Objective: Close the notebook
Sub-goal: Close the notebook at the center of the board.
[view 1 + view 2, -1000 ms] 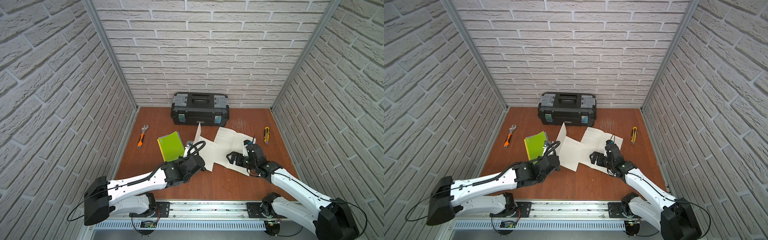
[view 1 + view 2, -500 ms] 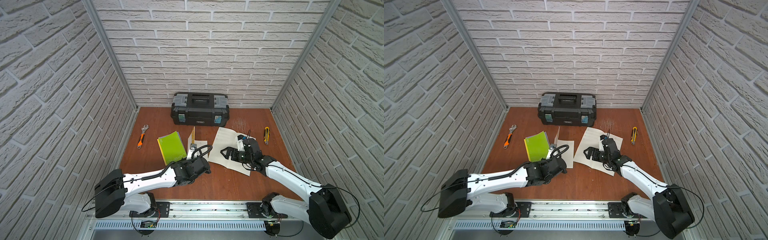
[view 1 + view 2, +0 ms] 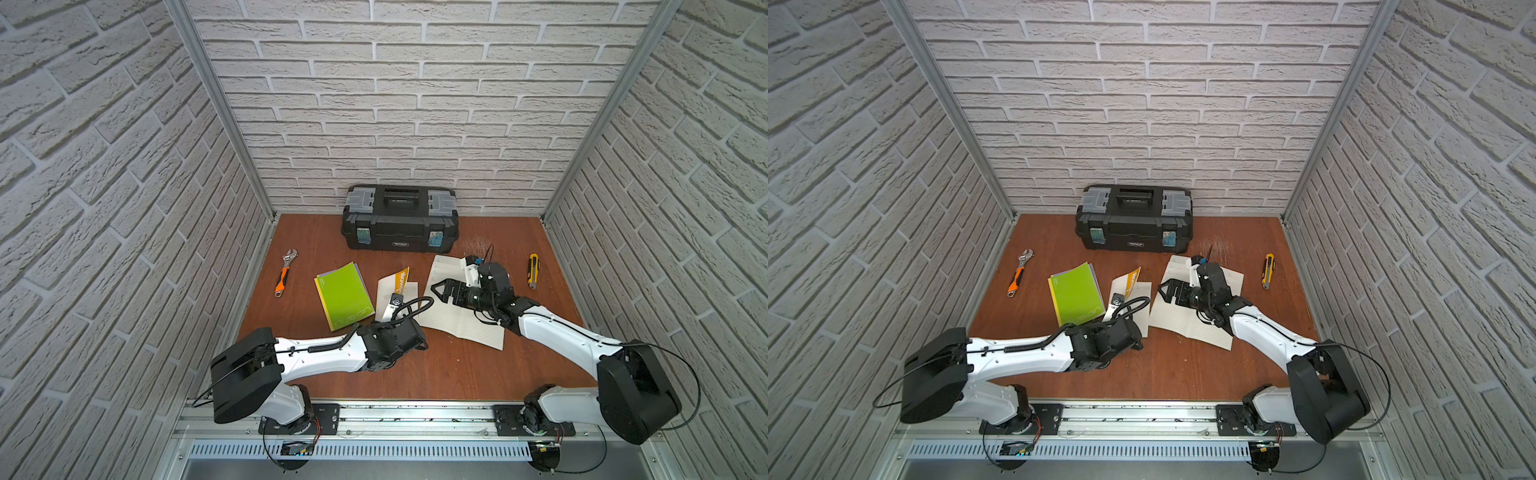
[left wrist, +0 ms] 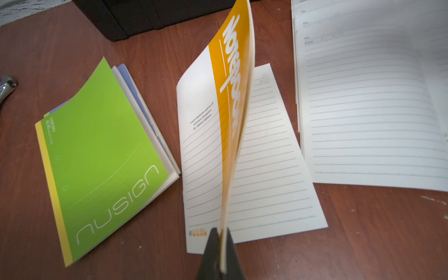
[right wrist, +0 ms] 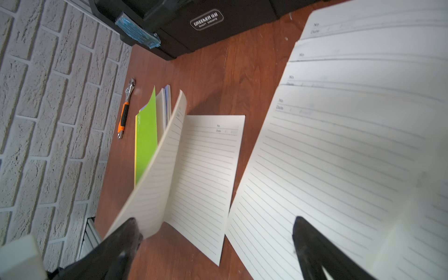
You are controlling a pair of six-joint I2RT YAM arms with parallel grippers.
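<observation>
The left claw point(image 4: 221, 240) is clamped tight on the near edge of the front cover point(image 4: 232, 72) of the orange-and-white paper notebook point(image 3: 405, 291), with a black finger point(image 4: 211, 252) on each face of the sheet. The cover stands nearly upright, rising away from the claw. The notebook's cream lined page lies flat beneath it on the reddish-brown wooden tabletop point(image 3: 457, 365), so the notebook is only partly shut. It lies directly ahead of the left claw, between the two claws.

Just to the left of that claw lies a shut lime-green notebook with a yellow spine strip point(image 3: 343, 295). Farther left is an adjustable wrench with an orange handle point(image 3: 284, 272).

The right claw point(image 5: 214, 225) has its jaws spread wide and holds nothing. It hangs over the left part of a second, cream lined notebook lying open point(image 5: 339, 145). It does not touch the paper.

Well to the right of the right claw lies a yellow-and-black utility knife point(image 3: 532, 270). Beyond both claws, against the back wall, stands a black plastic toolbox with grey lid compartments point(image 3: 399, 220).
</observation>
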